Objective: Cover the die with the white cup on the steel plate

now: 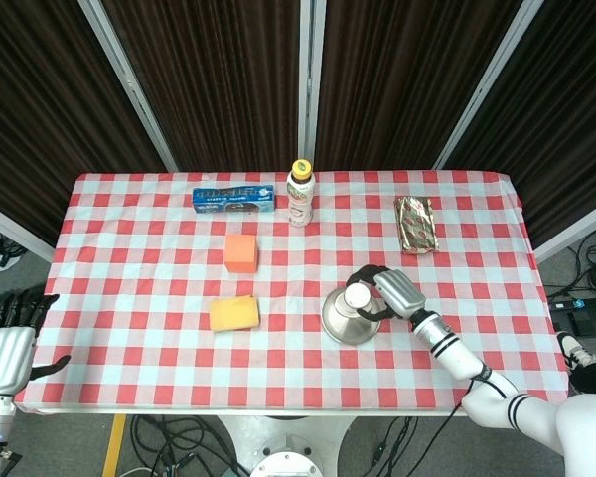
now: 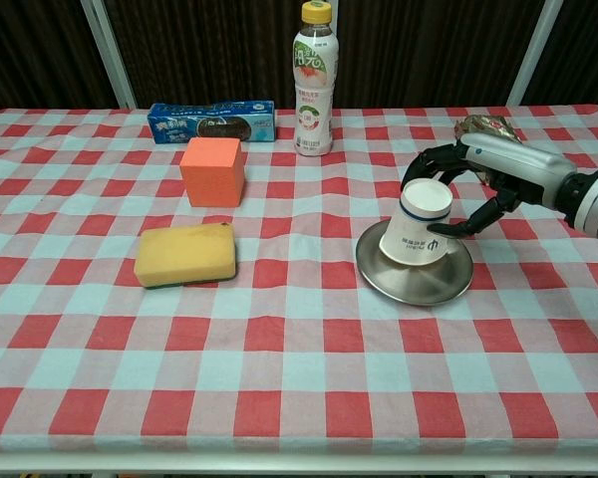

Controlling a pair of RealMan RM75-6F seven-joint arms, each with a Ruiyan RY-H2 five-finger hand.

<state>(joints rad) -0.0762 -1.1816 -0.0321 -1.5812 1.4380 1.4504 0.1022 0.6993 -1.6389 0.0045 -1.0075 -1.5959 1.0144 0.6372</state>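
The white cup (image 1: 356, 298) (image 2: 419, 235) stands upside down on the steel plate (image 1: 340, 323) (image 2: 409, 284), tilted with its base leaning to the right. My right hand (image 1: 392, 293) (image 2: 483, 169) wraps around it from the right, fingers curled over the far side and thumb against the near side. No die shows in either view. My left hand (image 1: 5, 353) hangs off the table's near left corner with its fingers apart and nothing in it; only the head view shows it.
A drink bottle (image 2: 314, 80) and a blue box (image 2: 211, 121) stand at the back. An orange block (image 2: 212, 171) and a yellow sponge (image 2: 185, 254) lie left of the plate. A foil packet (image 2: 483, 127) lies behind my right hand.
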